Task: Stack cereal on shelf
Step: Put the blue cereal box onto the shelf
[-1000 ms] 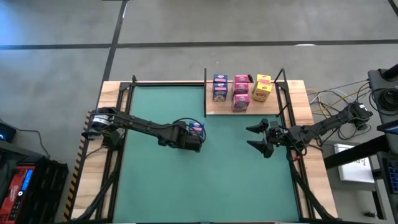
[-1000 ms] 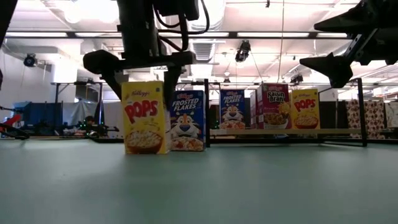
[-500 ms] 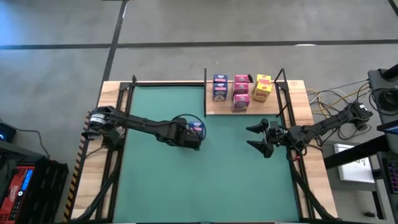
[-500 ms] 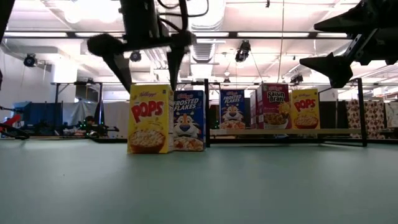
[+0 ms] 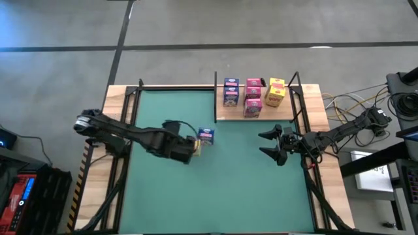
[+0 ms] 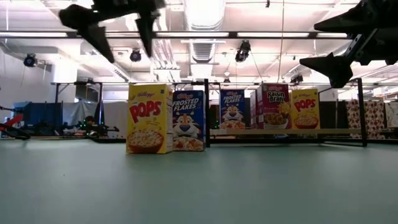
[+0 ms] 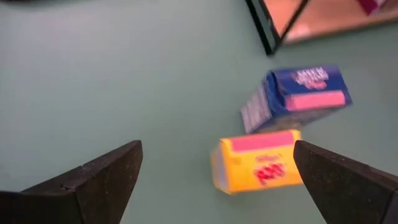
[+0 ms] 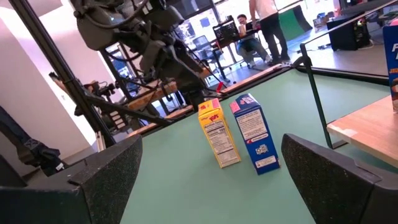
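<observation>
Cereal boxes stand in two groups, one on the green tabletop (image 5: 228, 189) and one on the shelf. A yellow Pops box (image 6: 149, 118) and a blue Frosted Flakes box (image 6: 188, 121) stand upright and close together, side by side, on the mat just off the near left corner of the shelf (image 5: 228, 113). Above and to the left of that pair, the left tool (image 6: 121, 28) hangs with its two dark fingers (image 7: 93, 180) spread wide and nothing between them; its wrist camera looks down on both boxes. On the light-wood shelf, more boxes sit in three rows: blue ones (image 5: 231, 92) at the left, magenta Raisin Bran boxes (image 5: 253, 98) in the middle and yellow ones (image 5: 276, 92) at the right. The right tool (image 5: 273, 145) waits over the mat in front of the shelf's right end, fingers apart and empty, facing the pair on the mat. People (image 8: 264, 28) are visible in the room beyond the tabletop.
</observation>
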`<act>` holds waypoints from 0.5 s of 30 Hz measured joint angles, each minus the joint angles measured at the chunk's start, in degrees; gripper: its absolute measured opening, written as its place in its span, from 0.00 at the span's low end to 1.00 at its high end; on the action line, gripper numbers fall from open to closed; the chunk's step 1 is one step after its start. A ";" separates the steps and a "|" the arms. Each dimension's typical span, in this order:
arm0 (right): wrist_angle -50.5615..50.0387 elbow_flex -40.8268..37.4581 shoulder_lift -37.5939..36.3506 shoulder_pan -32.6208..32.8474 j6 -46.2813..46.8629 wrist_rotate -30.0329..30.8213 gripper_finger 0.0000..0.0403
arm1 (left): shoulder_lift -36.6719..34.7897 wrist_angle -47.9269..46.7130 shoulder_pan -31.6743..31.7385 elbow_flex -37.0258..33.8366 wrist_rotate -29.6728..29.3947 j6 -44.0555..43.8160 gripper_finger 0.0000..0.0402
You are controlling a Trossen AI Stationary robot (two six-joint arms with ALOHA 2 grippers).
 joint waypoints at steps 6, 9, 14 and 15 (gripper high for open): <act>0.00 0.00 0.00 0.00 0.00 0.00 0.93 | -11.07 7.98 -1.29 -12.62 -7.82 6.22 0.99; 0.00 0.00 -0.02 0.01 0.00 0.00 0.93 | -18.02 20.64 -1.33 -20.69 -11.09 19.99 0.99; 0.00 0.00 -0.02 0.00 0.00 0.02 0.93 | -30.07 43.84 0.77 -34.10 -14.09 42.98 0.99; 0.00 0.00 -0.02 0.01 0.00 0.02 0.93 | -32.41 47.66 1.34 -36.63 -14.02 45.84 0.99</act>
